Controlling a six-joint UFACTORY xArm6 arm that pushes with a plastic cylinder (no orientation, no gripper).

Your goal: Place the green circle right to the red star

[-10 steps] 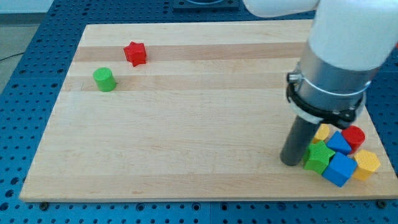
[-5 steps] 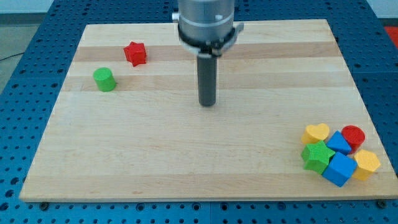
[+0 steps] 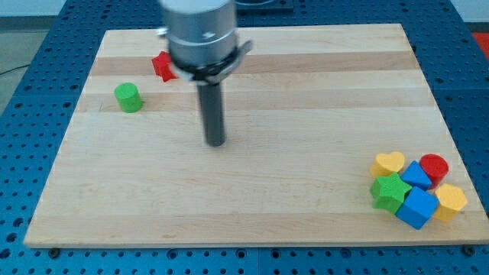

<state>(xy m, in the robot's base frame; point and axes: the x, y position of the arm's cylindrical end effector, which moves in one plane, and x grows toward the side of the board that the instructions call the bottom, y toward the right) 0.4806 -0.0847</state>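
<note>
My tip (image 3: 216,143) on bare counter (image 3: 252,191), right of and below green circle (image 3: 128,98), apart from it. No tool fitted: plain rod, grasping nothing. Green circle near counter's left edge, below-left of red star (image 3: 162,65), apart. Red star partly hidden by arm. Other blocks clustered at bottom right: yellow heart (image 3: 388,163), green star (image 3: 390,192).
</note>
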